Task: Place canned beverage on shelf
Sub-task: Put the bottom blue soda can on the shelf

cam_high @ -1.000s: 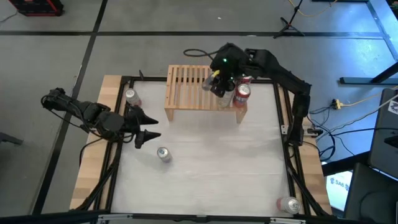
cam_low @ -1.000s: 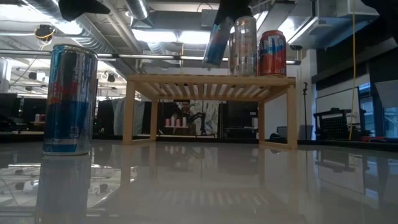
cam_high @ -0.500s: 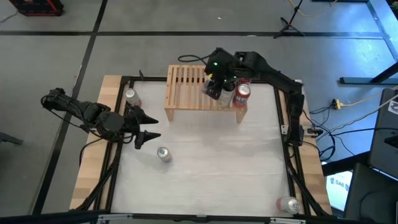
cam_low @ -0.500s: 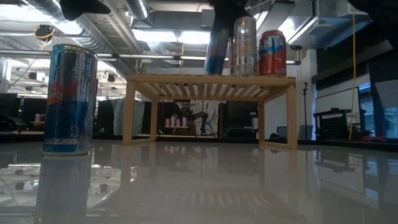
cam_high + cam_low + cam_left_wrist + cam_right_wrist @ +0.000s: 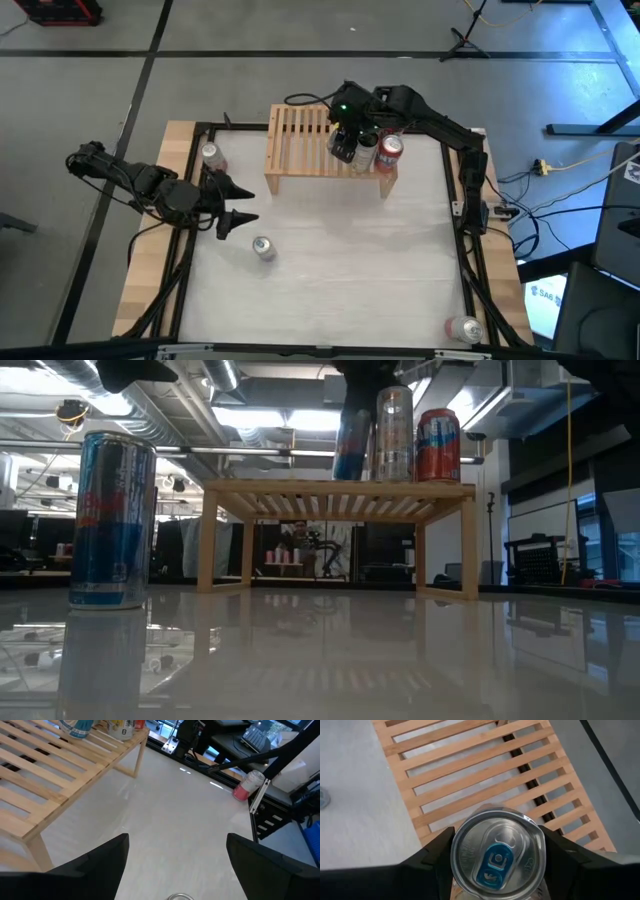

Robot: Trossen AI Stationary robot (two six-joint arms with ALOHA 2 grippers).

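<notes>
Here our right gripper is clamped on the can, standing on the shelf beside two others; we risk knocking the clear can on release. Our left gripper waits with fingers apart, near the table's left edge.

I could make out no full word anywhere. The blue and silver can on the bench carried red lettering too blurred to read, and the red can on the shelf showed only unreadable markings.
</notes>
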